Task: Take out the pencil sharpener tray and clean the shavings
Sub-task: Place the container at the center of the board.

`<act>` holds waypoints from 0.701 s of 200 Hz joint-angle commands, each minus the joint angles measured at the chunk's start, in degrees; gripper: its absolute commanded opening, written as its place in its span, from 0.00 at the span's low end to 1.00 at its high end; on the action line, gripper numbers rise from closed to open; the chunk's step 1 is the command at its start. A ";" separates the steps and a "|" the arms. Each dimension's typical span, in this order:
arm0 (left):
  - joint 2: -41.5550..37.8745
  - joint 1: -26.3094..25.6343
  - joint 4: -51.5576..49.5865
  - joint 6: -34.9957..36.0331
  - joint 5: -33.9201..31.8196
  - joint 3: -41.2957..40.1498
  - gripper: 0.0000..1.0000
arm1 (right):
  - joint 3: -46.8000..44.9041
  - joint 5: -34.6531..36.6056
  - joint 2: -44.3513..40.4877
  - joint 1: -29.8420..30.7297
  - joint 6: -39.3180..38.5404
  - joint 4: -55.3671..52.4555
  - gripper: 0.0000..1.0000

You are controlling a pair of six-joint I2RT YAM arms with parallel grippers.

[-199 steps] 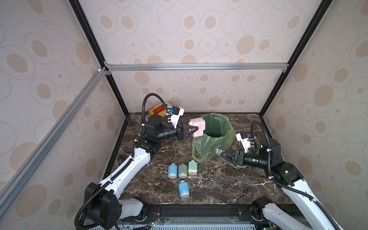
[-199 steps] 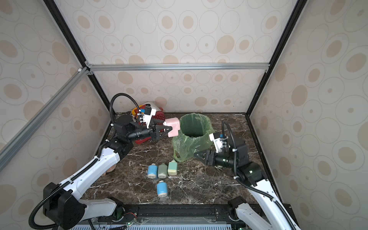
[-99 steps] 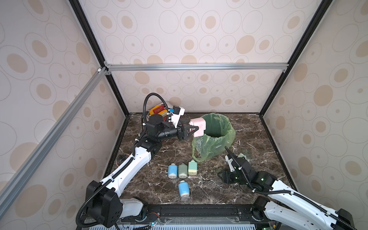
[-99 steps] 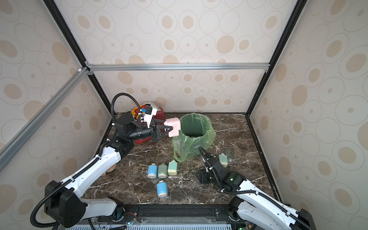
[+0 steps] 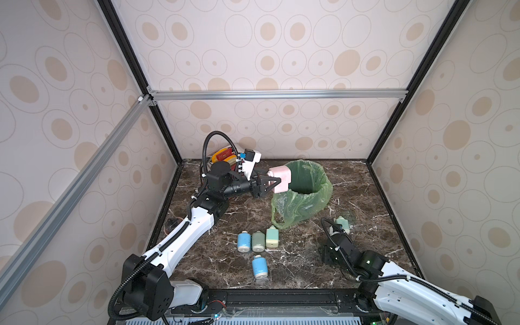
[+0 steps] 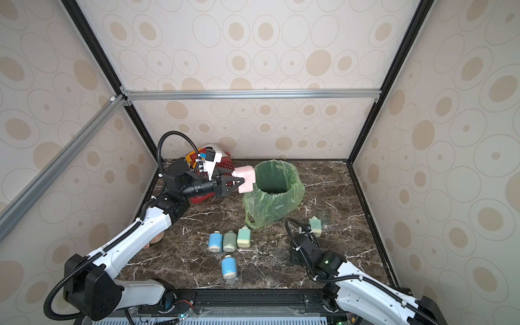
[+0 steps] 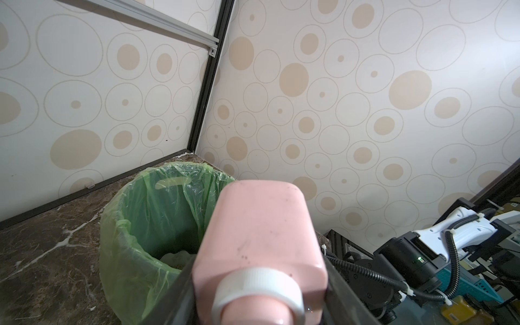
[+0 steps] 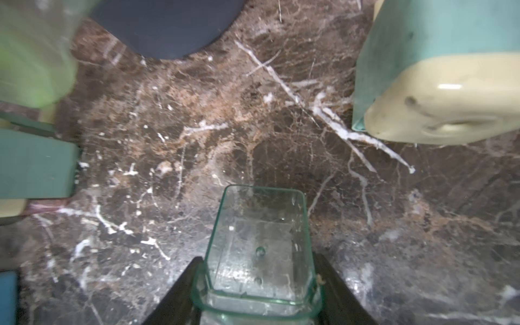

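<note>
A pink pencil sharpener (image 5: 281, 177) (image 6: 247, 174) (image 7: 261, 239) is held at the left rim of the green-bagged bin (image 5: 323, 183) (image 6: 281, 202) (image 7: 135, 225), with my left gripper (image 5: 274, 182) (image 6: 240, 180) (image 7: 260, 295) shut on it. My right gripper (image 8: 259, 292) is shut on a clear tray (image 8: 259, 247), low over the marble at the front right. The tray holds only a few specks. In both top views the right gripper (image 5: 327, 253) (image 6: 295, 256) points down and hides the tray.
Three sharpeners (image 5: 257, 241) (image 6: 229, 240) lie in a row mid-table, with a blue one (image 5: 259, 266) in front. A teal and cream sharpener (image 5: 342, 225) (image 8: 436, 84) lies beside the right gripper. A red and yellow item (image 5: 222, 154) sits in the back left corner.
My right arm has dropped from beside the bin to low over the front right of the table, with the tray in its grip. The left arm has held still.
</note>
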 commanded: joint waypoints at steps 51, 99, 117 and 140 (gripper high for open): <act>0.21 0.08 3.94 -0.60 1.24 2.87 0.00 | 3.10 0.43 1.57 0.48 -2.49 -2.46 0.77; 0.43 0.12 4.64 -1.10 1.58 3.04 0.00 | 7.50 -0.95 -0.06 0.52 -6.37 -6.67 0.85; 0.67 0.08 5.18 -1.44 2.53 3.13 0.00 | 12.42 -2.70 -0.75 0.36 -11.33 -8.72 0.92; 1.34 0.11 8.85 -4.12 6.00 3.15 0.00 | 21.11 -7.59 0.27 -0.82 -17.87 -12.14 0.99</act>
